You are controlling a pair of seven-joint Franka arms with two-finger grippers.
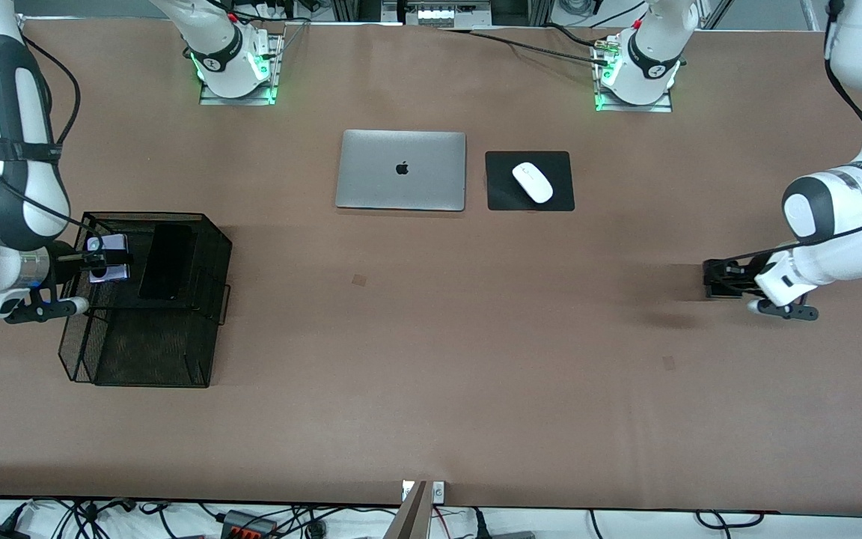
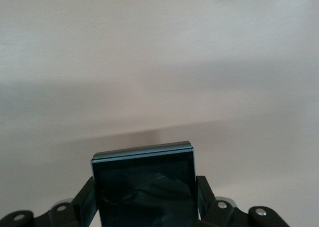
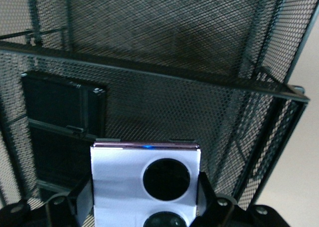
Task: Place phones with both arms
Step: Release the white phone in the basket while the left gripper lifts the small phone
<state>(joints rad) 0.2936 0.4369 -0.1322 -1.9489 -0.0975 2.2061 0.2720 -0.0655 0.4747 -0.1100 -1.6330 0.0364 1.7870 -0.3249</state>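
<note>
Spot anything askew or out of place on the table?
Nothing stands out. The laptop and mouse on its pad sit square; the long black phone lies flat on the mesh tray.

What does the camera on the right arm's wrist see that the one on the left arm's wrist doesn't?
Only the right wrist view shows the black mesh rack, the long black phone lying in it, and the lilac-white phone with its black circles, held by the right gripper. Only the left wrist view shows the squarish black phone, held by the left gripper over bare table. Both show fingers shut on a phone.
</note>
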